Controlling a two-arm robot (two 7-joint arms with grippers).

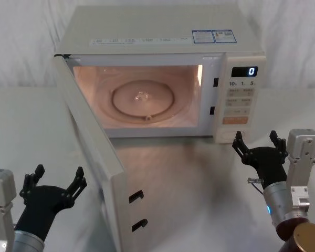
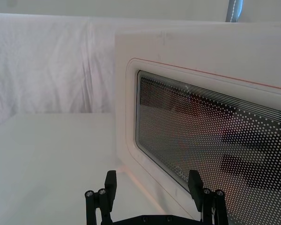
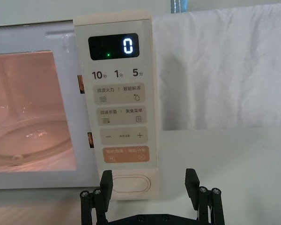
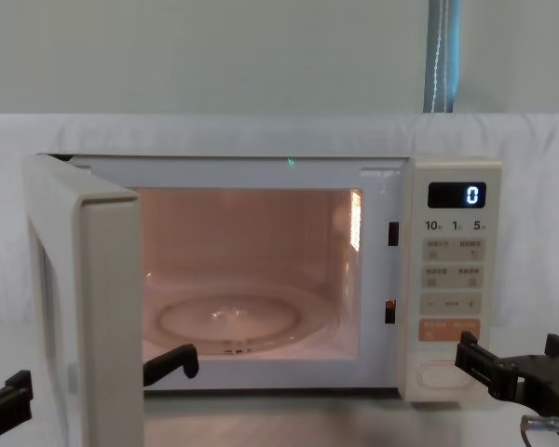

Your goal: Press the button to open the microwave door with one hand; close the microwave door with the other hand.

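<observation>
Door (image 1: 97, 157) swung wide toward the near left, so the button (image 3: 129, 183) step looks done. Right gripper (image 1: 257, 145), jaws open, sits near the button; next we push the door shut with the open-jawed left gripper (image 1: 53, 180)

open right tool (image 3: 150, 185), facing button (image 3: 129, 183)

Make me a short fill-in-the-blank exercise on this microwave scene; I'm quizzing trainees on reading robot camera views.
1. The microwave door stands ____.
2. The display above the keys shows the digit ____.
3. The right gripper hovers in front of the control panel, its fingers ____, just before the button.
4. The left gripper waits with open fingers beside the door's ____ face.

Missing words: open; 0; open; outer
</observation>
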